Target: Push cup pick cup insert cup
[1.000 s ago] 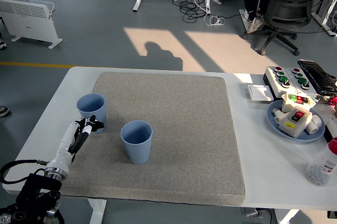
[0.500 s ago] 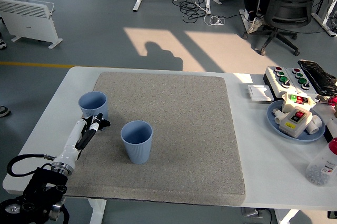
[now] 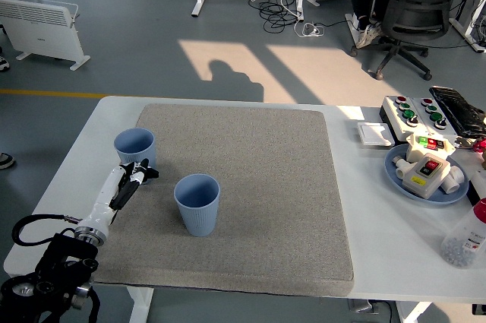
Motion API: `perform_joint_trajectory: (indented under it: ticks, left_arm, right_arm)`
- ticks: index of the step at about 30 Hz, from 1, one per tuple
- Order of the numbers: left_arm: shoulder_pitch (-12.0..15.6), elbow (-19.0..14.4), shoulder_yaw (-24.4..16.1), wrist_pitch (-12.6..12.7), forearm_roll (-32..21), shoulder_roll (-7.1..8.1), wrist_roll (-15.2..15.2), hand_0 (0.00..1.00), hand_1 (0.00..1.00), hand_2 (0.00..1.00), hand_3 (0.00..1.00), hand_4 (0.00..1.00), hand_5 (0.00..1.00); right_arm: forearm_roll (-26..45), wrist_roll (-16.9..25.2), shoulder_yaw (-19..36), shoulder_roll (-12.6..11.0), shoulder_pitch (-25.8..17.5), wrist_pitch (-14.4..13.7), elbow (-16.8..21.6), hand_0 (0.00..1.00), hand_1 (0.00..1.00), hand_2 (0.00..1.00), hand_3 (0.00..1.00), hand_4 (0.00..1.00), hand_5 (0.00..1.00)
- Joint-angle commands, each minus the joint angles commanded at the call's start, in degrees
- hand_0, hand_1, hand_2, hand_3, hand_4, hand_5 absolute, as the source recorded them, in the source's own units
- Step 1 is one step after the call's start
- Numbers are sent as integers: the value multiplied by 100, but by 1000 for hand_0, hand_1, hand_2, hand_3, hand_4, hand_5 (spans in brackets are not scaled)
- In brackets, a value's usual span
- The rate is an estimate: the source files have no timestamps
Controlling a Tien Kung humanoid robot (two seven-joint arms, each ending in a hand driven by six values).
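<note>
Push step in hand: left hand (image 3: 137, 172), fingers curled together and empty, against the far blue cup (image 3: 135, 148) by the mat's (image 3: 258, 186) left edge. Next, judged: shove toward the back of the table.

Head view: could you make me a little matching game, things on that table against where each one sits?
Things:
1. far cup
2. near cup
3. left hand
4. blue plate

Places:
A. at the table's right side, holding small devices
B. mid-mat, standing alone
C. against the base of a cup
D. at the mat's left edge

Pairs: 1-D, 2-B, 3-C, 4-A
</note>
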Motion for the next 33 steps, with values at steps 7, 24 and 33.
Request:
perform_joint_trajectory:
  ticks: [7,24,33]
  left_arm:
    - [-183,168,208,-13,-253,-47,-35,680,632,541,463,561,998]
    - [-520,552,892,-75,-874,-146,-52,684,635,542,464,547,998]
    - [-632,648,1084,-107,-1034,-174,-39,687,638,546,466,545,998]
  right_arm:
    - [-56,-13,20,0,0,13,5,711,639,664,597,129,423]
    - [-228,-53,72,-11,-43,39,23,711,639,664,597,129,422]
    - [-295,-70,94,-16,-54,54,28,711,639,664,596,129,421]
